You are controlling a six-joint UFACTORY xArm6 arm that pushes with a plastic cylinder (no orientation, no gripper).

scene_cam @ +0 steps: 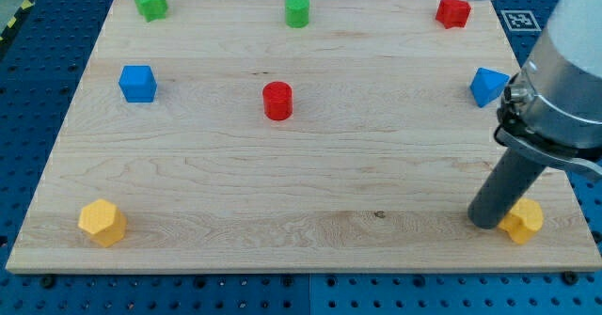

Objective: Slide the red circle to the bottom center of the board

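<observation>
The red circle (pixel 277 101) is a short red cylinder near the middle of the wooden board (pixel 301 193), a little toward the view's top. My tip (pixel 486 223) rests on the board at the view's bottom right, far from the red circle. It is right beside a yellow block (pixel 522 220), touching or nearly touching its left side.
A green star (pixel 150 2) sits top left, a green cylinder (pixel 297 10) top centre, a red star (pixel 453 12) top right. A blue cube (pixel 137 83) is at the left, a blue block (pixel 487 86) at the right, a yellow hexagon (pixel 102 222) bottom left.
</observation>
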